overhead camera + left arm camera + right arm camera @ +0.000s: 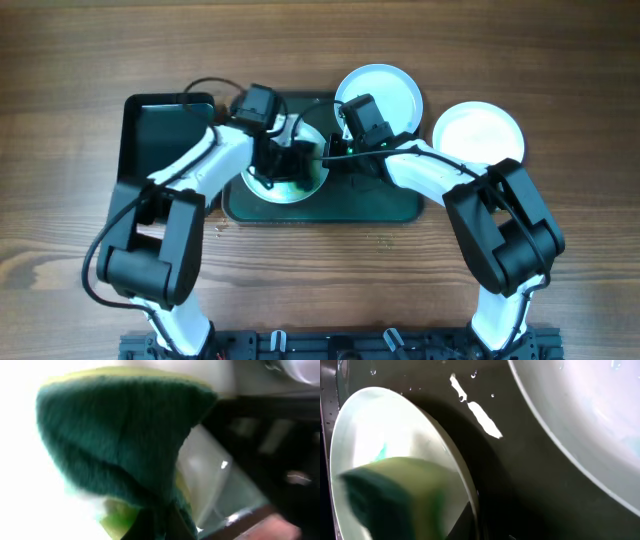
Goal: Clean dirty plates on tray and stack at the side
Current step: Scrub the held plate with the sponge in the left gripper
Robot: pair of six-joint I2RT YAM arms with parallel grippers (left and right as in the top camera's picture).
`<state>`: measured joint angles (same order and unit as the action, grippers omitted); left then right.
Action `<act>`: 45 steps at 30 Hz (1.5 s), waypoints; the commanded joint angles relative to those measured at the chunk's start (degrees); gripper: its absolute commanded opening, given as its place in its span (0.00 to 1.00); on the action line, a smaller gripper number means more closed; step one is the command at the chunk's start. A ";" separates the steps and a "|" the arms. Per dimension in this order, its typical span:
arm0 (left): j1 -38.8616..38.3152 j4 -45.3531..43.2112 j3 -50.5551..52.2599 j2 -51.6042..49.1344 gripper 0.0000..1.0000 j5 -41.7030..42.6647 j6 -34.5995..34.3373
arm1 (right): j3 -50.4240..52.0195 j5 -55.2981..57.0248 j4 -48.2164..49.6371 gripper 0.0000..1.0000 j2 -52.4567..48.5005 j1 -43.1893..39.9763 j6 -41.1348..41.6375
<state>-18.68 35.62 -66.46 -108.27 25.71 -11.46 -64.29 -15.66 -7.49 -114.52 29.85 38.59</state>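
**A:** Status on the grippers?

**B:** Left gripper [285,160] is clamped on the sponge [120,435], green scourer face up on the centre plate [308,182]. That plate sits on the tray [385,203], left of middle. The right gripper [335,150] is at its right rim. I can't tell whether it's pinching the rim or just beside it, as its wrist view doesn't show the fingers clearly.

**A:** How will the plate handle?

**B:** My read: rigid, glossy, and wet, since there are droplets on the tray floor [510,470]. So it's slippery and will skate under scrubbing unless it's braced. It's light enough for one arm. The shallow lip is the only hold, so pinch across the rim, not the face. Probably chips if dropped.

**A:** Dirt?

**B:** One teal smear [381,452] just beside the sponge in the right wrist view, so not clean yet.

**A:** The sponge?

**B:** Soft, visibly squashed in the grip. It'll give, so pressure needs to be steady.

**A:** Other plates?

**B:** The back plate [390,85] overhangs the tray's far edge. The right plate [478,130] is on the table [560,80], off the tray.

**A:** Room?

**B:** Tight. Both wrists crowd the same plate. There's a black tub [165,130] left of the tray and wood-grain table to the right, near the right plate, which looks like the stacking spot.
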 commanded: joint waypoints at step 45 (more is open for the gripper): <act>6.58 21.20 -21.42 0.24 0.04 -21.14 -12.04 | -4.44 2.32 -14.16 0.04 -1.09 0.09 -5.20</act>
<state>-15.27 51.94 -78.39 -108.92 -1.50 -24.58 -67.94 -16.38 -18.15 -114.52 29.95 36.53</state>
